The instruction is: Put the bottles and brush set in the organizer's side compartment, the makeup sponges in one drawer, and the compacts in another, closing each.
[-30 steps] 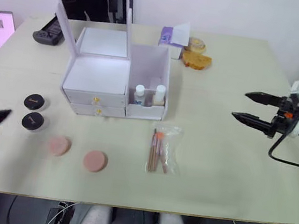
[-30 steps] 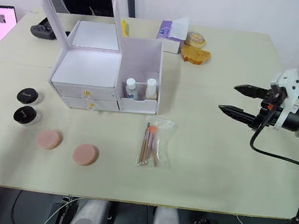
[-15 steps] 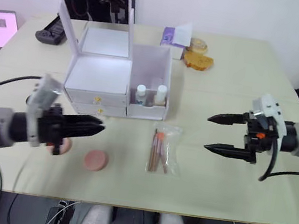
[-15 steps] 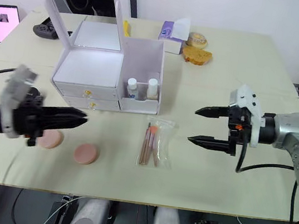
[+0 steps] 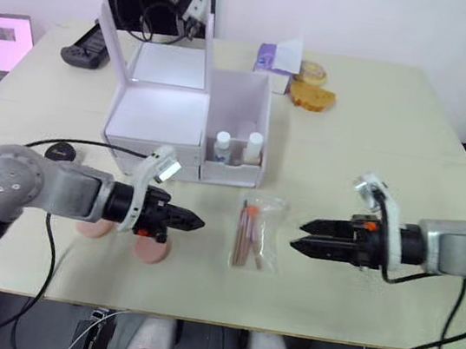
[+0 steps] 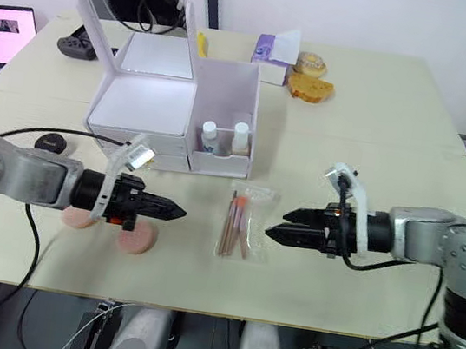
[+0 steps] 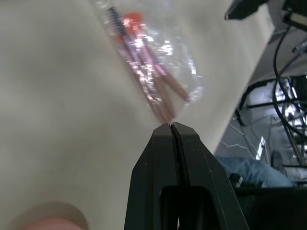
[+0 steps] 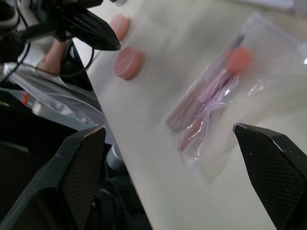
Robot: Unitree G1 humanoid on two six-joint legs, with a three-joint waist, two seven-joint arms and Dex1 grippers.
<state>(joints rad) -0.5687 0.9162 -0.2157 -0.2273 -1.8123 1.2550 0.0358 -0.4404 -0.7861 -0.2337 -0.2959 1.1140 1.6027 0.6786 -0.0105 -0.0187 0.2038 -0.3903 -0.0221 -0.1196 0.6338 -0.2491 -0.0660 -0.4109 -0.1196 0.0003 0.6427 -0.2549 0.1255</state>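
Both grippers have swung inward toward the brush set. Left gripper is pinched closed, empty, fingertips pointing at it; right gripper spreads wide just beside it.

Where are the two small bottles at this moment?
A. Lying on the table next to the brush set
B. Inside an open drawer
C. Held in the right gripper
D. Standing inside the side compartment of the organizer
D: the two bottles stand upright inside the side compartment of the organizer.
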